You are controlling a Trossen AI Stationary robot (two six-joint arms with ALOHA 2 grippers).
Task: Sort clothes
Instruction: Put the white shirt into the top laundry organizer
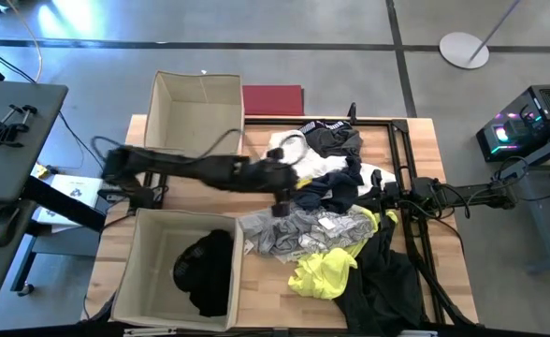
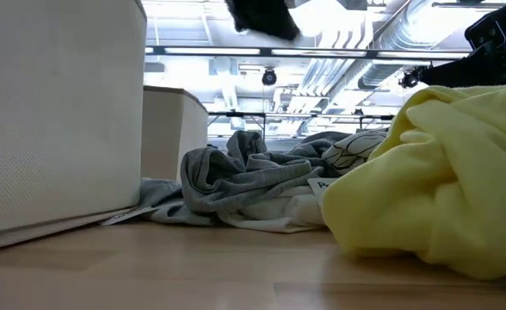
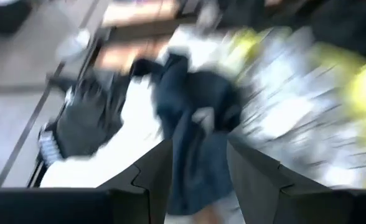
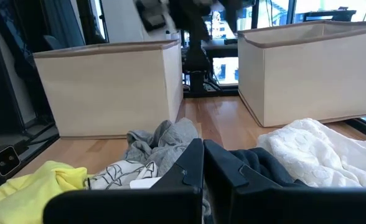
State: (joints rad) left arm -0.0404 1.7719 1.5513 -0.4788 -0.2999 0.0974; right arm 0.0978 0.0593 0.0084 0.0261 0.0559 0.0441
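Observation:
A pile of clothes lies on the table's right half: grey (image 1: pixel 294 229), neon yellow (image 1: pixel 326 271), white (image 1: pixel 289 145) and black (image 1: pixel 378 281) garments. My left gripper (image 1: pixel 284 192) reaches over the pile's left side and is part open above a dark navy garment (image 3: pixel 195 118), which also shows in the high view (image 1: pixel 329 192). My right gripper (image 1: pixel 387 197) rests shut at the pile's right side, its fingers (image 4: pixel 203 165) low over the clothes. A black garment (image 1: pixel 205 271) lies inside the near beige box (image 1: pixel 135 281). My left gripper is over a bunched part of the dark navy garment (image 3: pixel 198 158), not yet holding it, coming from the table's left side and slanting down. The view is blurred, so I cannot tell layers or edge. The whole garment still lies on the pile (image 1: pixel 345 187).
A second beige box (image 1: pixel 197 112) stands at the far left of the table, with a flat dark red rectangle (image 1: pixel 273 100) beside it. A black frame rail (image 1: pixel 401 159) runs along the table's right side. Bare wood shows between the boxes (image 1: pixel 139 201).

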